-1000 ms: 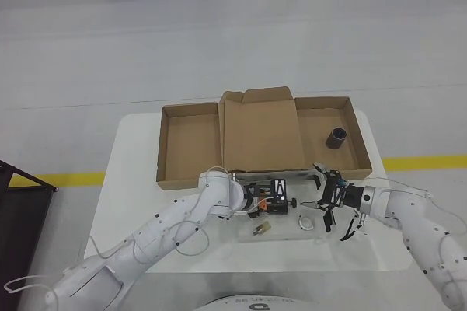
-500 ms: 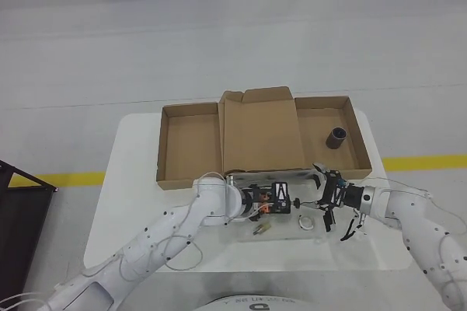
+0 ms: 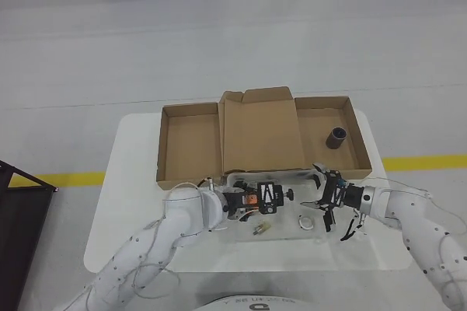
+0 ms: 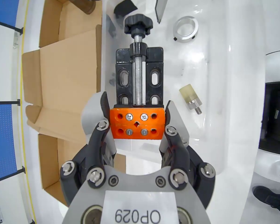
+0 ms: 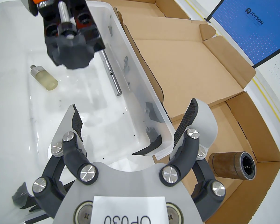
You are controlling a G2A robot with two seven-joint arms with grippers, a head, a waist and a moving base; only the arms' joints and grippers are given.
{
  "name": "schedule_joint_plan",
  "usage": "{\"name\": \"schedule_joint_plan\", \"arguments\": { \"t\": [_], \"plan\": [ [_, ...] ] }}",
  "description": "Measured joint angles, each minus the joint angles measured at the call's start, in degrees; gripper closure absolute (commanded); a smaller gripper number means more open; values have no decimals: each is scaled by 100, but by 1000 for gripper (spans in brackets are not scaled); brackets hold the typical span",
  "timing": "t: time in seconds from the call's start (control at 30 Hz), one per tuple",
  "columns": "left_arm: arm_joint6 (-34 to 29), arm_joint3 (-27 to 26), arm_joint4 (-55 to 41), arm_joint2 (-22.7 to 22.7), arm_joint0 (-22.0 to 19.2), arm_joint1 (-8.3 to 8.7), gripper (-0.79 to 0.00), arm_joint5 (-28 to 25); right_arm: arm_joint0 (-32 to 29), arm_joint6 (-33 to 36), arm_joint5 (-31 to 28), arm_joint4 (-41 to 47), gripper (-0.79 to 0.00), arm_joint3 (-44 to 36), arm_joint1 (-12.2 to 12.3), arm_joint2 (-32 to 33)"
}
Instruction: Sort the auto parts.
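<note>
A white surface point(image 3: 124, 233) carries a shallow brown cardboard box point(image 3: 188, 148) along its far side. The box has an open compartment at each end and a flat cardboard flap lying over its middle. Just in front of the box sits a clear plastic tray point(image 3: 284, 235), its long wall running close along the box's near edge.

Over the left part of the tray is the left tool point(image 4: 137, 117). Its fingers are pinched on the orange end block of a small vise point(image 4: 140, 80) with a black slotted body. One pad presses each side of the block. The vise's threaded steel screw and black lobed knob point away from the left tool, toward the right tool.

On the tray floor, just beside the vise on the side nearer the robot, lies a short cream plastic cylinder with a metal threaded stud point(image 4: 190, 96), apart from the vise. A thin steel rod point(image 5: 110, 71) lies on the tray floor along the wall nearest the box, partly under the vise.

Further right, a silver metal ring point(image 4: 185, 29) lies flat on the tray floor, near the knob but not touching it. The right tool point(image 5: 133, 113) hovers at the tray's right end with its ribbed fingers spread wide and nothing between them.

In the box's right compartment a brown metal sleeve with a dark bore point(image 5: 232, 165) stands upright close to the outer wall.
</note>
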Motion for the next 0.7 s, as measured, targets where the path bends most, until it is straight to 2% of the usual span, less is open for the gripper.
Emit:
{"name": "schedule_joint_plan", "arguments": {
  "t": [0.17,0.27,0.33,0.4,0.5,0.57,0.7],
  "plan": [
    [78,-524,99,-557,413,132,0,126,0,0,0,0,-785,0,0,0],
    [163,-776,71,-1133,637,214,0,328,0,0,0,0,-785,0,0,0],
    [262,-718,-88,-1636,714,258,0,543,0,0,0,0,-785,0,0,0],
    [371,-423,-408,-2099,648,285,0,627,0,0,0,0,-785,0,0,0],
    [365,234,-827,-2499,351,300,0,623,0,0,0,0,-785,0,0,0],
    [292,646,-921,-2530,133,297,0,629,0,0,0,0,-785,0,0,0],
    [119,1606,-1111,-2270,-408,254,0,550,0,0,0,0,-785,0,0,0]
  ]
}}
